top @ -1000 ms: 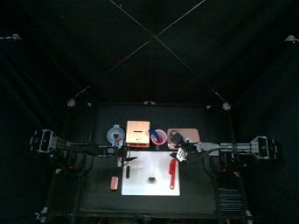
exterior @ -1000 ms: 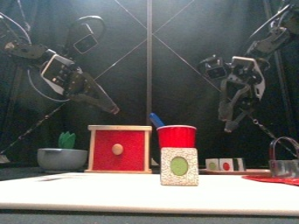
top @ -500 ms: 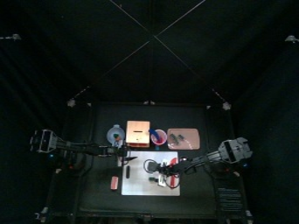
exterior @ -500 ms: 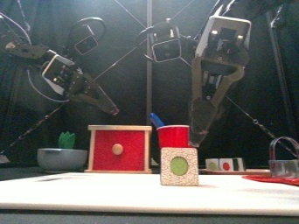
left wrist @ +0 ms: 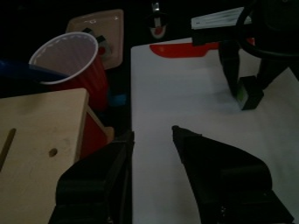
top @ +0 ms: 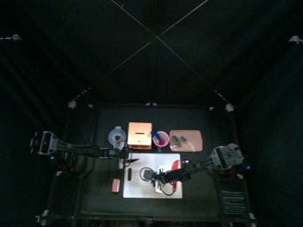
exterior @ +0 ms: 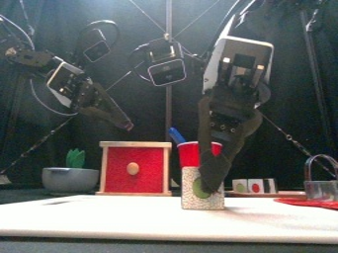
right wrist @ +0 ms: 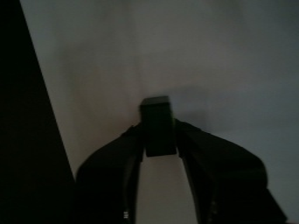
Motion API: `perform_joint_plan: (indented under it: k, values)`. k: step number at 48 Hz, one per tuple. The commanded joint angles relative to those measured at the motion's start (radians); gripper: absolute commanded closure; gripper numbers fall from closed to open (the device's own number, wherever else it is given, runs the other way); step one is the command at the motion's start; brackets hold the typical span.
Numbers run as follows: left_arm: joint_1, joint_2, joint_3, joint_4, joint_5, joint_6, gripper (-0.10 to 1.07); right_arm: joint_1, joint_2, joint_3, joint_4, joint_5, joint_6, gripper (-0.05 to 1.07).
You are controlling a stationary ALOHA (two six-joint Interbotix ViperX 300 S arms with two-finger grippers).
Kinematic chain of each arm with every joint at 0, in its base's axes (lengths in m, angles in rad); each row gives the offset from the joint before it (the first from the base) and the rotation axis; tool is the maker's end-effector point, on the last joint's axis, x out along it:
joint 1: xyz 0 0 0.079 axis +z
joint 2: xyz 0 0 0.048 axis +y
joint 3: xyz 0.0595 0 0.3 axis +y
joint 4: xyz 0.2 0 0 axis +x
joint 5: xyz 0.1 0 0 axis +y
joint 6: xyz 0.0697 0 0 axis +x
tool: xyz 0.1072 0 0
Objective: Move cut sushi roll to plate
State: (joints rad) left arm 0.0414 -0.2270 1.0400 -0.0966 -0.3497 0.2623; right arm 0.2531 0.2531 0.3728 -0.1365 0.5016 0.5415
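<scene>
Over on the left, the left pincer (left wrist: 151, 131) hangs above the table, jaws slightly apart and empty. Mid-table, the right pincer (exterior: 204, 180) is clamped on a sushi piece (right wrist: 158, 122) standing on the white board (left wrist: 176, 96); the plate (top: 185, 138) lies behind, well apart

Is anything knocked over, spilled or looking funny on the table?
Nothing stands out. The sushi piece stands upright on the white board between the right gripper jaws, and the red cup is upright.
</scene>
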Motion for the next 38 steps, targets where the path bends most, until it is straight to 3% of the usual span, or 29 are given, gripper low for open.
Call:
perform_joint_plan:
  k: [1, 6, 14, 21, 28, 38]
  values:
    - [0.003, -0.011, -0.011, -0.003, -0.005, -0.002, 0.18, -0.003, -0.040, -0.023, -0.015, 0.002, 0.006, 0.59]
    - [0.002, -0.009, -0.008, -0.003, -0.005, -0.002, 0.18, -0.008, -0.103, -0.002, -0.044, 0.043, 0.014, 0.59]
    - [-0.002, -0.012, -0.005, -0.003, -0.003, -0.002, 0.18, -0.095, -0.249, 0.098, -0.058, 0.158, 0.015, 0.59]
    - [0.002, -0.014, 0.000, -0.003, -0.003, -0.002, 0.18, -0.213, -0.405, 0.232, -0.069, 0.230, 0.017, 0.59]
    - [0.005, -0.014, 0.002, -0.006, -0.005, -0.002, 0.18, -0.377, -0.540, 0.390, -0.084, 0.238, 0.017, 0.59]
    - [0.006, -0.014, 0.006, -0.011, -0.005, 0.000, 0.18, -0.563, -0.632, 0.609, -0.075, 0.155, 0.017, 0.59]
